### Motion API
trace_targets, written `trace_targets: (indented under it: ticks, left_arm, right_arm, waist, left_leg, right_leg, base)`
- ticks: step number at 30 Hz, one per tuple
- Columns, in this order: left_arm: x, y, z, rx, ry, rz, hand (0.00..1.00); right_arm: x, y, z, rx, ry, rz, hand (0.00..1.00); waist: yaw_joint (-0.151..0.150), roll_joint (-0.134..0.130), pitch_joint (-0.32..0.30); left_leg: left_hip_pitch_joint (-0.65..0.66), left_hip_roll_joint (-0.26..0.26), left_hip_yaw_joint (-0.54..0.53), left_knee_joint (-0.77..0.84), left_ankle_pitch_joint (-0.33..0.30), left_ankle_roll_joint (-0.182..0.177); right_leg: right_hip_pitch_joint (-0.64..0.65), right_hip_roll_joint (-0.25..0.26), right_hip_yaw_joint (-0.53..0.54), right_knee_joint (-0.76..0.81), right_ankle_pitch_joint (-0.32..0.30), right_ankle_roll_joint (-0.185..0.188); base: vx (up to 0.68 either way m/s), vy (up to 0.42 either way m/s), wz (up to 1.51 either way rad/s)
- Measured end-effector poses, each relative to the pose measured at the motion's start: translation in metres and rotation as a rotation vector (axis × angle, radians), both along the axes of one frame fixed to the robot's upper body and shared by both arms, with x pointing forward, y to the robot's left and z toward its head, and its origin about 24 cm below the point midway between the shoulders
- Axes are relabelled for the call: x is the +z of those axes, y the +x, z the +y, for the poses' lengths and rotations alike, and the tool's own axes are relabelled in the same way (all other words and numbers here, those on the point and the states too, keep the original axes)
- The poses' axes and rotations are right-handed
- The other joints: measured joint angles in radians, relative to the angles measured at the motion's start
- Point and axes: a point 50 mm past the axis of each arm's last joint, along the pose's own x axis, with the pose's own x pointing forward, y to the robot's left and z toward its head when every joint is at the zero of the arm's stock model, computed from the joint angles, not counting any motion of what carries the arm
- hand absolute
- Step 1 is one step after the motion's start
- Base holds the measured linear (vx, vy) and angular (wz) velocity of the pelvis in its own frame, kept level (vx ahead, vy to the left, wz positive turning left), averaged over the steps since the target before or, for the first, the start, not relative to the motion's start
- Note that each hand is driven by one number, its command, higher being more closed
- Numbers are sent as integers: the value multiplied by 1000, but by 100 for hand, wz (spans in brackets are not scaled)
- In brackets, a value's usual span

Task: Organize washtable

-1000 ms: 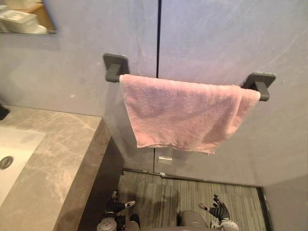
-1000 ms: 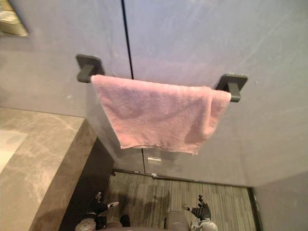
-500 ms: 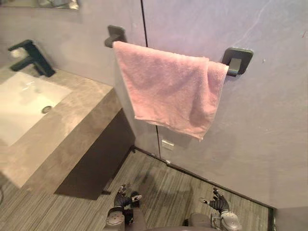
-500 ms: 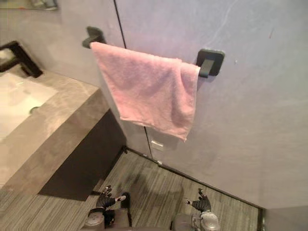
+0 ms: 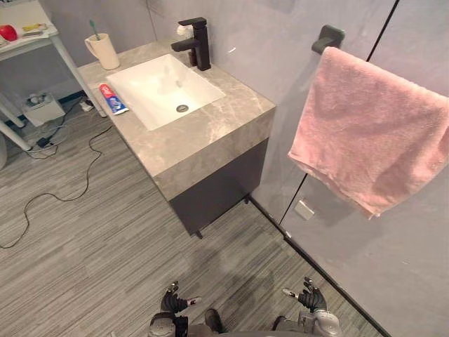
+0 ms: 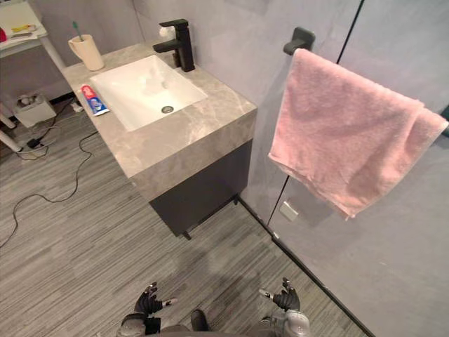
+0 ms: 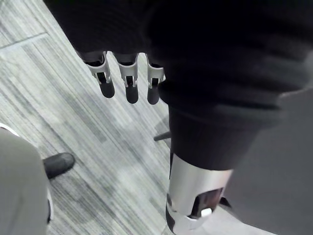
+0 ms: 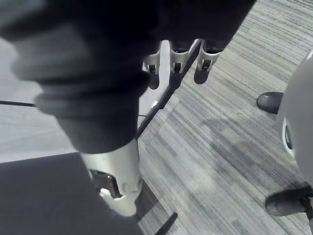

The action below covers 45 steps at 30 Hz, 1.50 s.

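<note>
As view swings left, washtable (image 5: 210,133), cup (image 5: 103,51), toothpaste (image 5: 112,99) appear.

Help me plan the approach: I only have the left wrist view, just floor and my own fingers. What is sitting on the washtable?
Observer: A cream cup holding a toothbrush stands at the far left corner of the washtable.
Operator: Anything else loose up there?
Observer: A toothpaste tube lies flat on the counter, left of the sink.
Operator: And my other arm?
Observer: The right hand hangs low with its fingers relaxed, holding nothing.
</note>
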Motion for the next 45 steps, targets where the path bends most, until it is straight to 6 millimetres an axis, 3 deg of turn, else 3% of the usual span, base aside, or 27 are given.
trace_targets:
  ticks: [3,9,11,13,16,17,18,20,22,23,24,25,26,27,28,31,32,34,35,37,38,39,40,41,42,44,45]
  left_arm:
    - [0,0,5,7,11,1,0]
    - [1,1,13,34,23,2,0]
    - [2,3,18,77,26,-11,0]
    - [5,5,29,147,29,-35,0]
    - [9,8,35,218,21,-69,0]
    - [9,9,35,238,19,-76,0]
    - [10,13,37,248,25,-83,0]
    - [13,19,39,261,34,-99,0]
    - [14,19,45,276,51,-102,0]
    - [13,17,45,274,52,-95,0]
    - [11,15,42,264,48,-84,0]
    - [10,14,40,249,46,-77,0]
    - [10,12,39,242,47,-70,0]
    - [9,10,38,237,47,-62,0]
    - [7,6,37,232,47,-52,0]
    - [4,1,34,210,34,-28,0]
    - [4,1,32,207,27,-23,0]
    - [3,5,27,205,11,-25,0]
    - [3,7,26,201,8,-26,0]
    - [1,7,19,176,-15,-15,0]
    - [1,5,18,190,-21,-12,0]
    - [1,6,18,222,-33,-22,0]
    - [2,9,14,231,-45,-33,0]
    - [3,10,13,252,-55,-46,0]
    - [5,14,12,279,-67,-71,0]
    - [8,18,11,301,-79,-93,0]
    - [8,19,10,299,-83,-97,0]
  right_arm:
    - [-4,-4,1,-3,9,29,0]
    - [-10,-13,2,-23,27,78,0]
    - [-12,-15,4,-30,35,91,0]
    - [-11,-10,8,-43,50,81,0]
    - [-6,1,-1,-39,18,48,0]
    - [-4,8,-4,-37,2,32,0]
    - [-4,10,-3,-32,1,32,0]
    - [-5,14,9,-8,30,33,0]
    - [-7,11,20,-10,58,45,0]
    - [-8,9,22,-11,64,50,0]
    - [-8,7,21,-14,64,57,0]
    - [-8,7,20,-16,61,49,0]
    - [-7,8,18,-15,55,44,0]
    - [-7,9,16,-15,50,44,0]
    - [-5,10,13,-17,44,36,0]
    - [-4,9,9,-23,36,24,0]
    - [-4,8,8,-24,33,27,0]
    - [-3,9,5,-44,35,11,0]
    - [-2,9,5,-47,36,6,0]
    - [-3,5,7,-74,50,0,0]
    - [-3,3,7,-85,54,-2,0]
    - [-2,3,7,-92,57,-9,0]
    - [-2,3,7,-90,59,-10,0]
    - [0,3,7,-84,56,-25,0]
    - [3,5,5,-82,49,-43,0]
    - [1,1,2,-99,45,-26,0]
    - [0,-1,3,-109,53,-21,0]
  waist:
    - [5,-10,-2]
    - [3,-35,-8]
    - [6,-52,-2]
    - [5,-92,17]
    - [10,-91,19]
    - [9,-72,23]
    - [7,-72,31]
    - [19,-102,41]
    - [33,-100,41]
    - [33,-101,41]
    - [29,-97,42]
    - [30,-90,45]
    - [28,-92,45]
    - [27,-88,47]
    - [21,-81,52]
    - [-7,-73,60]
    - [-7,-73,62]
    - [-25,-63,69]
    - [-31,-61,70]
    - [-49,-70,67]
    - [-51,-72,66]
    - [-47,-75,64]
    - [-45,-70,62]
    - [-48,-69,60]
    - [-42,-35,69]
    - [-17,-21,75]
    - [-15,-24,75]
  left_leg:
    - [-9,-18,-48,-7,9,8]
    - [-93,-66,-170,49,27,22]
    - [-165,-32,0,169,-57,39]
    - [-209,48,160,347,-136,46]
    - [-323,133,135,387,-119,22]
    - [-358,184,112,382,-63,-25]
    - [-364,173,153,422,-39,15]
    - [-372,132,174,474,-127,32]
    - [-370,126,181,562,-218,45]
    - [-352,108,185,567,-241,58]
    - [-317,78,189,543,-258,66]
    - [-287,54,189,512,-262,72]
    - [-249,27,186,469,-261,72]
    - [-204,2,179,417,-258,71]
    - [-142,-27,151,350,-243,84]
    - [-22,-71,122,250,-233,86]
    - [0,-78,115,236,-233,86]
    - [60,-81,73,192,-231,90]
    - [73,-82,57,180,-231,89]
    - [154,-95,-6,147,-255,49]
    - [176,-95,-15,160,-268,26]
    - [177,-77,-8,263,-293,-10]
    - [143,-56,1,357,-300,-22]
    - [40,2,17,627,-298,-42]
    - [-60,103,51,893,-287,-73]
    - [-115,222,96,1025,-295,-61]
    - [-122,237,101,1011,-297,-59]
  right_leg:
    - [-2,21,92,1,-17,1]
    - [25,6,14,18,-74,21]
    - [65,-19,-83,24,-51,17]
    - [136,-65,-147,37,-51,17]
    - [144,-115,-163,49,-51,18]
    - [155,-123,-163,43,-56,34]
    - [179,-143,-160,28,-56,59]
    - [193,-180,-105,3,5,51]
    - [191,-214,-55,43,86,92]
    - [178,-243,-26,102,104,77]
    - [118,-289,23,240,127,14]
    - [53,-313,56,399,103,-92]
    - [-11,-313,98,544,52,-156]
    - [-68,-268,176,652,-8,-122]
    - [-115,-174,251,732,-86,-72]
    - [-229,-7,222,740,-238,-79]
    - [-252,16,205,710,-251,-81]
    - [-337,124,186,503,-243,-85]
    - [-351,144,187,436,-218,-88]
    - [-339,187,218,265,-42,-139]
    - [-319,186,217,267,-10,-162]
    - [-287,181,206,281,2,-193]
    - [-269,175,202,276,-9,-193]
    - [-214,175,192,242,-32,-192]
    - [-158,203,193,205,-44,-200]
    - [-67,230,238,163,-65,-201]
    - [-41,229,248,151,-65,-201]
  base:
    - [-62,40,47]
    - [38,12,93]
    - [61,62,128]
    - [119,50,125]
    - [0,82,64]
    - [49,244,39]
    - [87,256,36]
    - [246,365,9]
    - [296,412,-13]
    - [221,349,1]
    - [166,265,8]
    - [205,308,9]
    - [180,230,4]
    - [274,303,8]
    - [285,262,16]
    - [273,136,36]
    - [319,68,39]
    - [440,56,56]
    - [480,31,79]
    - [462,-17,90]
    - [547,-72,83]
    - [450,-84,55]
    - [536,-89,55]
    - [531,-60,24]
    - [530,-30,5]
    - [530,-2,-60]
    - [519,19,-84]
